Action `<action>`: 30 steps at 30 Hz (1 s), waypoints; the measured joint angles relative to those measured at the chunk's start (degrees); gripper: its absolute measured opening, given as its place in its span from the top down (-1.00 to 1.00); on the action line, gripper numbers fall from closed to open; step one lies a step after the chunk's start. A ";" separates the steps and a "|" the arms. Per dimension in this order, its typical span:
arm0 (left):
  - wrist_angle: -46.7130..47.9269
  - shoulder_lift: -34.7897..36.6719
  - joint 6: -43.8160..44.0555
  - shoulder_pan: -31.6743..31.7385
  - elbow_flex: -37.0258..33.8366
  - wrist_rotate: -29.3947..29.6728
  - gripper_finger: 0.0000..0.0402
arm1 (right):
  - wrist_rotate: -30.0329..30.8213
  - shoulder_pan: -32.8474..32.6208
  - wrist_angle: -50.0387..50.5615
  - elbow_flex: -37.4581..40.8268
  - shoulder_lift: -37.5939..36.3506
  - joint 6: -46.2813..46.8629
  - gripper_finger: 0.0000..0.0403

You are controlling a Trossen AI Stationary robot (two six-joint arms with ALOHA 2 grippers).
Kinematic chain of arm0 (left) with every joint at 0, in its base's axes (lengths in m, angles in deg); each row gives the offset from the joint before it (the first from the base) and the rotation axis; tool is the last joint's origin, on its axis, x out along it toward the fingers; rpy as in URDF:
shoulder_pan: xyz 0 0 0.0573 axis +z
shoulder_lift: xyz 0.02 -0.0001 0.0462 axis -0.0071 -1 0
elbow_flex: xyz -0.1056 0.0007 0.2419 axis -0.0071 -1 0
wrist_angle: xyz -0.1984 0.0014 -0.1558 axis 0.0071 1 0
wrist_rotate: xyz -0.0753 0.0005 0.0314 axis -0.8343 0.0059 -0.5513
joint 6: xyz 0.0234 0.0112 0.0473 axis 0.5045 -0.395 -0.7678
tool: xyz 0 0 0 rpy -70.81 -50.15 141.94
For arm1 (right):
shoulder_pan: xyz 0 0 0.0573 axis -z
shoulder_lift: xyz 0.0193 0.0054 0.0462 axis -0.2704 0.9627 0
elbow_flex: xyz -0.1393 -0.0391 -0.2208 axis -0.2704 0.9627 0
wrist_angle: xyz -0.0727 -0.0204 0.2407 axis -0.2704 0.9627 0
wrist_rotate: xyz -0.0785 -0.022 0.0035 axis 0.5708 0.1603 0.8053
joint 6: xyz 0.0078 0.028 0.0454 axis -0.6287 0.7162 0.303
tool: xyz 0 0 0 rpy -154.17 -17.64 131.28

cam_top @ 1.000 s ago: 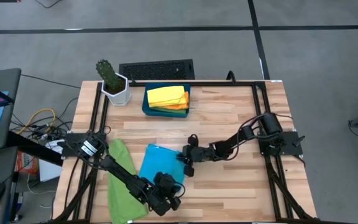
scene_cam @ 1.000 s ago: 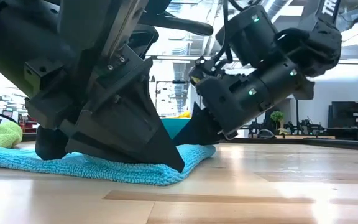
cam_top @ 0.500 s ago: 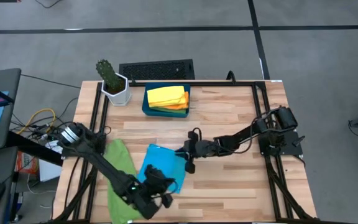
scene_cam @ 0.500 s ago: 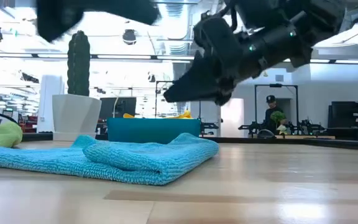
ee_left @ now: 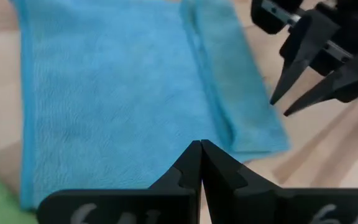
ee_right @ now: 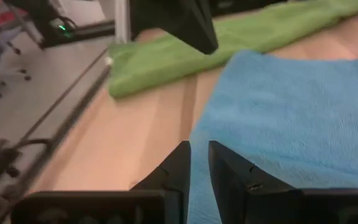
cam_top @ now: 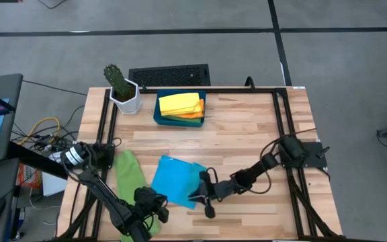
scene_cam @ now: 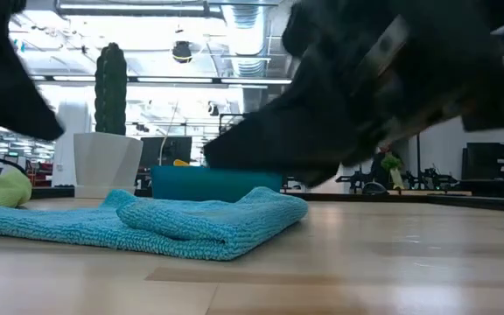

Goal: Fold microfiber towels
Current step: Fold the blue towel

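Observation:
A sky-blue towel lies flat on the wooden table, with a strip folded over along its right edge. A green towel lies bunched to its left. A yellow towel rests folded on an orange one in the teal tray at the back. My left gripper hangs shut, clear above the blue towel's near-left corner. My right gripper hovers by the towel's near-right corner, fingers a little apart and empty.
A potted cactus stands at the far-left corner, with a keyboard behind the tray. A black frame rail runs along the table's sides. Bare wood lies right of the blue towel.
My left gripper has lifted off the blue towel's near-right part and swung toward the table's left edge, turning as it went and staying shut. My right gripper has moved toward the near edge along the towel's right side. The folded strip now lies free.

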 joint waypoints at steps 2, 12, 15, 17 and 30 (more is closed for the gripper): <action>0.20 -0.33 1.45 0.00 -0.57 -1.20 1.00 | 0.07 0.50 0.02 -2.07 1.75 0.11 0.60; 0.25 -0.83 2.04 0.02 -0.57 -6.27 1.00 | -3.41 1.44 7.83 -9.57 9.29 2.34 0.60; 0.29 -0.83 1.96 0.02 -0.57 -6.89 1.00 | -3.55 1.37 10.38 -9.81 7.77 2.00 0.60; 0.44 -0.83 2.18 0.02 -0.55 -6.80 1.00 | -3.83 1.28 11.06 -9.42 6.04 0.45 0.60; 0.13 -0.81 2.20 -0.02 -0.55 -7.02 1.00 | -0.58 0.11 9.32 -12.33 7.64 -2.97 0.60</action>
